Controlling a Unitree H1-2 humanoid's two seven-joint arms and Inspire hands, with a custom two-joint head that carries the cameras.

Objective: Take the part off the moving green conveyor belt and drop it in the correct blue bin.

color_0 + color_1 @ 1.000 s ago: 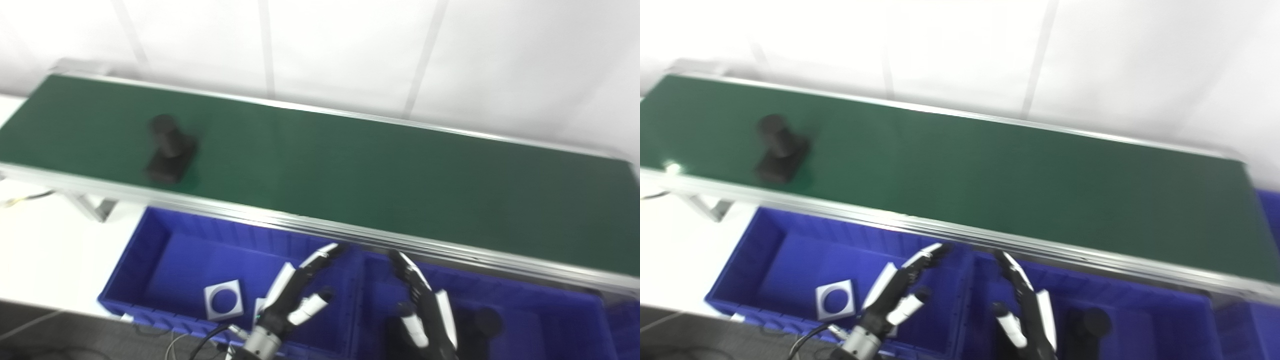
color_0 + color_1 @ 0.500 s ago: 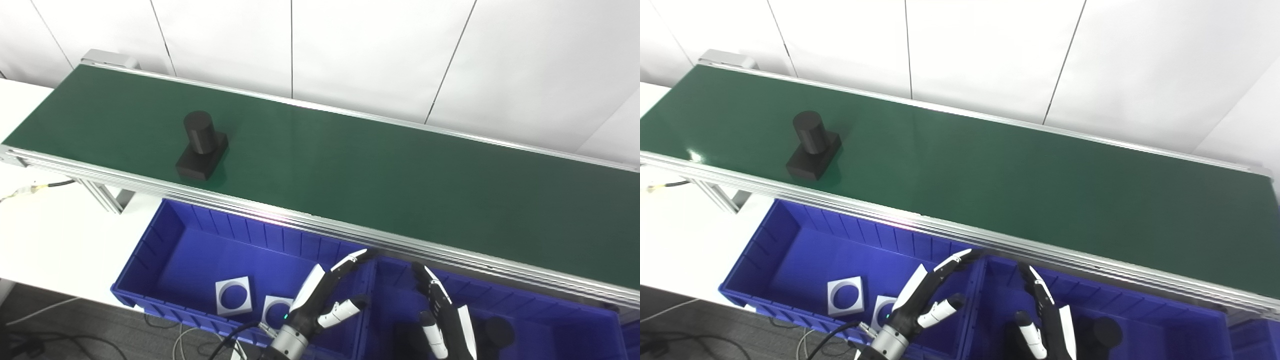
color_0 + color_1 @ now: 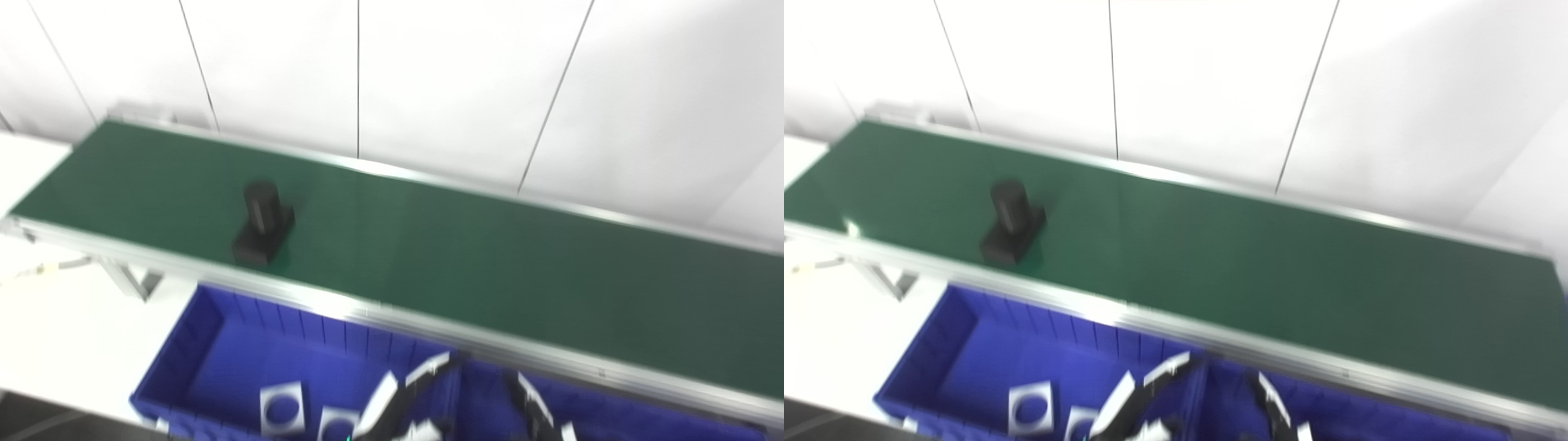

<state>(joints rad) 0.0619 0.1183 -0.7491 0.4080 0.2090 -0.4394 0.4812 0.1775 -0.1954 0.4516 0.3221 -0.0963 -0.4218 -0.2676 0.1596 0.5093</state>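
A black part (image 3: 263, 223), a cylinder on a square base, stands upright on the green conveyor belt (image 3: 465, 257) toward its left end; it also shows in the right eye view (image 3: 1012, 223). My left hand (image 3: 401, 407) is open at the picture's bottom edge, over the left blue bin (image 3: 202, 343). My right hand (image 3: 539, 416) is open beside it, over the right blue bin (image 3: 612, 410). Both hands are empty, well short of the part and mostly cut off by the frame. The picture is blurred.
The left bin holds two white square plates with round holes (image 3: 282, 409) (image 3: 335, 424). The belt's aluminium front rail (image 3: 392, 315) runs between bins and belt. A white wall stands behind. A white table surface (image 3: 55, 331) lies at the left.
The camera has tilted upward, so the whole scene sits lower and the hands are nearly out of frame. The black part has travelled a little to the right along the belt.
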